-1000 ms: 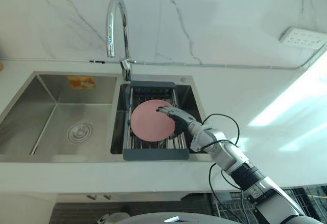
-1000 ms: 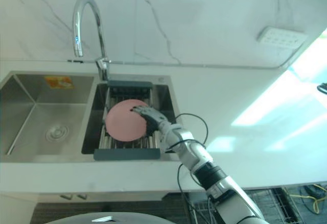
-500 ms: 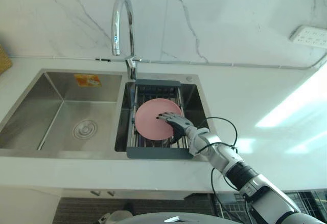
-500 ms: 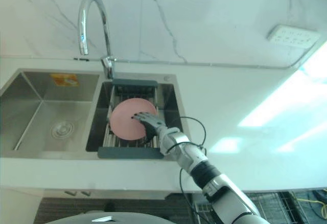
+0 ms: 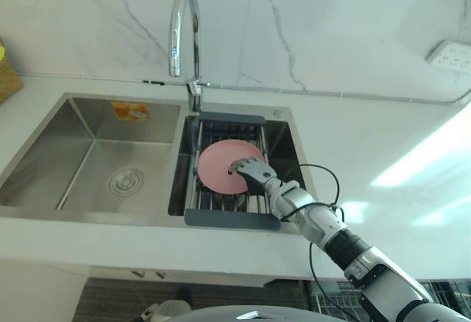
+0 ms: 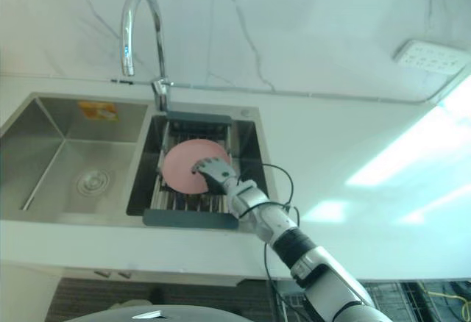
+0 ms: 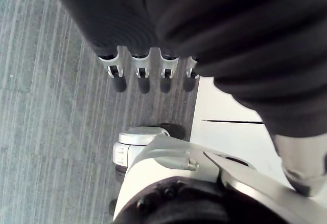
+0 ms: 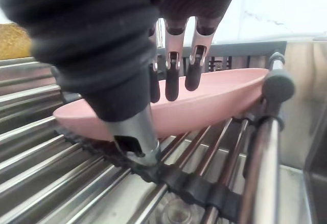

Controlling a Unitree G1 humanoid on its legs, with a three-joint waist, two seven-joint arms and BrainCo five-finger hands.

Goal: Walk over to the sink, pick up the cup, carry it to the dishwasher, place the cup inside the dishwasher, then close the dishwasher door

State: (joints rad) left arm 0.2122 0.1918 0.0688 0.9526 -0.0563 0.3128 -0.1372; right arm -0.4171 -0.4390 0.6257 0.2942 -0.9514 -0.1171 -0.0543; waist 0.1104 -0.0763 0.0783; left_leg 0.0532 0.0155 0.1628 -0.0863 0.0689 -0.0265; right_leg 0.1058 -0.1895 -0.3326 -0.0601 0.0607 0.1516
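arm (image 5: 346,245): silver-grey segments | right hand (image 8: 172,75), left hand (image 7: 142,78): dark ribbed cover, silver dark-tipped fingers

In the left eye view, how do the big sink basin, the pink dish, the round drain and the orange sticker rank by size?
1. The left sink basin, the largest by far.
2. The pink dish.
3. The round drain and the orange sticker look about alike, so I would not rank them.

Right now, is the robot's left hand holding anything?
No. In its wrist view the left hand hangs over the grey floor with its fingers straight and nothing in them.
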